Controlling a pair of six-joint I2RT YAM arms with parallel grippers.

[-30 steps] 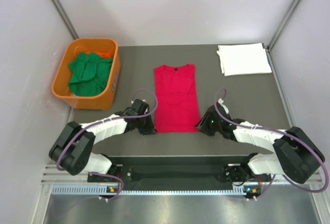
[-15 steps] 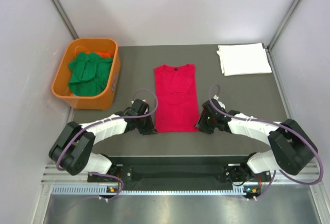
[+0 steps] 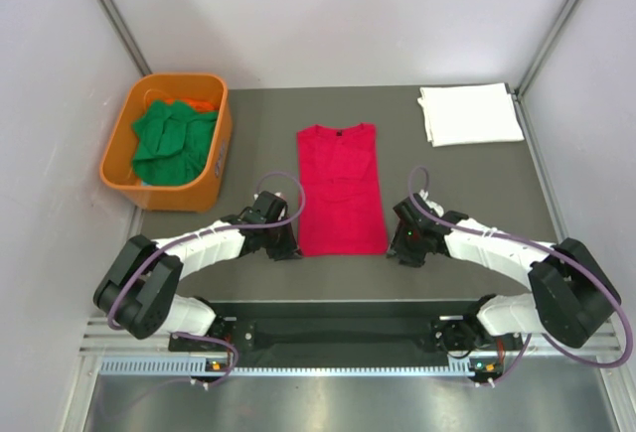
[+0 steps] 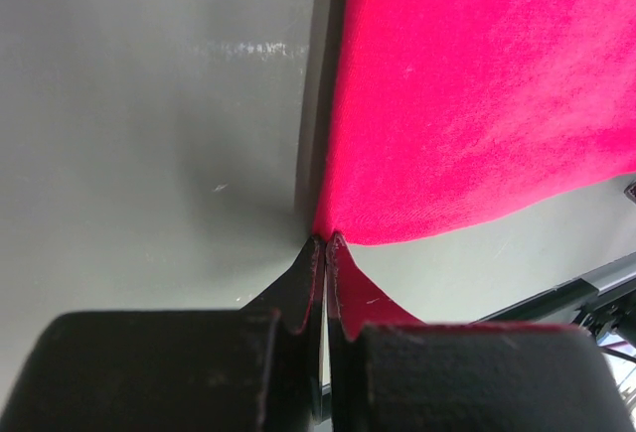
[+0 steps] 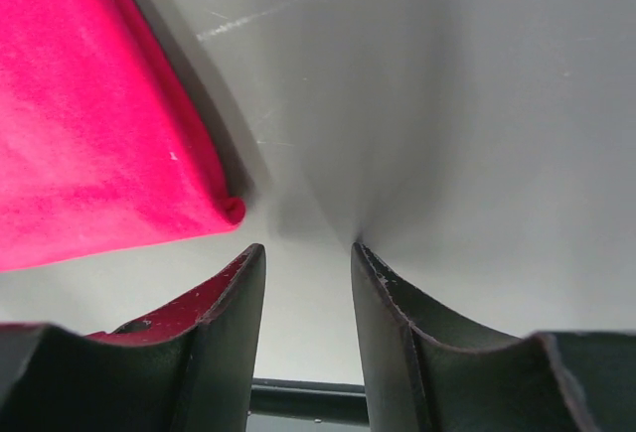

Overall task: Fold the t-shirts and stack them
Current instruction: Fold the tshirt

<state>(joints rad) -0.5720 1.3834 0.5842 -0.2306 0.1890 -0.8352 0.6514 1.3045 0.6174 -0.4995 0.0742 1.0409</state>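
Backing off a bit, right gripper (image 5: 306,248) had its fingers apart, near corner of the red t-shirt (image 3: 341,189) just beside them, not between. Meanwhile left gripper (image 4: 325,241) stayed clamped on the other near corner, shirt flat on the table (image 3: 477,179). Prob needs a re-approach imo.

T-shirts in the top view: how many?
3: red t-shirt flat mid-table; white t-shirt folded, far right corner; green cloth in the orange tub, maybe hiding more.

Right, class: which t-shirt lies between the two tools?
The red t-shirt; the white t-shirt sits folded at the far right, the green ones bunched in the orange tub.
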